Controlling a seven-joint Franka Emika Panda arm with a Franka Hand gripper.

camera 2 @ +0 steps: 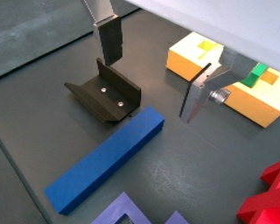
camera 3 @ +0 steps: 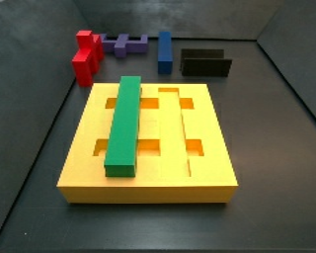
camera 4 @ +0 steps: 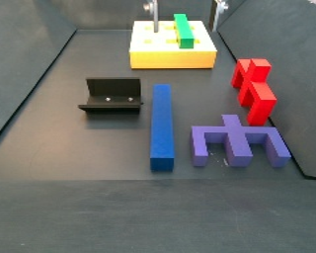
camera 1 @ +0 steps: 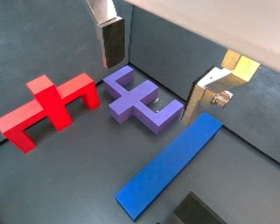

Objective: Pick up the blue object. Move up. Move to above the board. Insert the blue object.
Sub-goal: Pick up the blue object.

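The blue object is a long blue bar lying flat on the dark floor between the fixture and the purple block. It also shows in both wrist views and in a side view. The board is a thick yellow slab with a green bar lying in one groove; it also shows in a side view and in a wrist view. My gripper is open and empty, well above the floor, with the blue bar off to one side. Only its fingers show in a side view.
The fixture stands beside the blue bar. A purple notched block and a red block lie on the bar's other side. Dark walls enclose the floor.
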